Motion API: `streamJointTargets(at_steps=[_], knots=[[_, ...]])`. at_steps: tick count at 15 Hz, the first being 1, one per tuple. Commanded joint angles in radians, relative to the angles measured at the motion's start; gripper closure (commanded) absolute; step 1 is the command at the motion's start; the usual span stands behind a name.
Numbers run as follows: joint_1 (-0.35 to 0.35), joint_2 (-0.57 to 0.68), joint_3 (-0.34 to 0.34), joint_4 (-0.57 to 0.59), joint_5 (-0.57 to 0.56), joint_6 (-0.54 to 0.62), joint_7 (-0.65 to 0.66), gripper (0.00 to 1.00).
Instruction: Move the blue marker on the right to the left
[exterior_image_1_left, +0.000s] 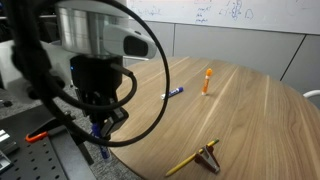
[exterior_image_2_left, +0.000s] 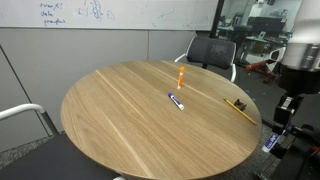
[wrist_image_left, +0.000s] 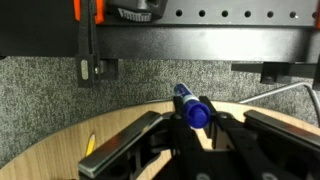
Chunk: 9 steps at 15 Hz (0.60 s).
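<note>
The tool (wrist_image_left: 197, 128) pinches the blue marker (wrist_image_left: 191, 106) between its pads. In the wrist view the blue cap faces the camera and the rest of the body slants away behind it. I judge the marker light, stiff and not fragile. Its hard plastic barrel is smooth and round, so it can swivel or slide in a two-sided pinch and will roll once laid flat. The best hold is across the thick middle of the barrel, clear of the tapering cap. The pads sit near the capped top end, and most of the barrel hangs below the fingers.

The marker is therefore inside the tool and off the counter (exterior_image_2_left: 130, 125), not lying on it. Tool and marker hang at the counter's rim on the robot's side. In the wrist view the wooden edge curves just under the fingers, and grey carpet (wrist_image_left: 40, 100) lies beyond.

Farther out, near the middle of the counter, a slimmer blue marker (exterior_image_2_left: 176, 100) lies flat. An orange marker (exterior_image_2_left: 181, 77) stands upright just beyond it. Both are well apart from the tool. A yellow pencil (exterior_image_2_left: 240, 106) lies near the rim, closer to the arm.
</note>
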Motion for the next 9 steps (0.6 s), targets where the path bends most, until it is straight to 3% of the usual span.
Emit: streamJointTargets(at_steps=[1, 9], knots=[[0.005, -0.074, -0.001, -0.017, -0.004, 0.01, 0.043, 0.95], [0.03, 0.05, -0.001, 0.149, -0.018, 0.016, 0.182, 0.95]])
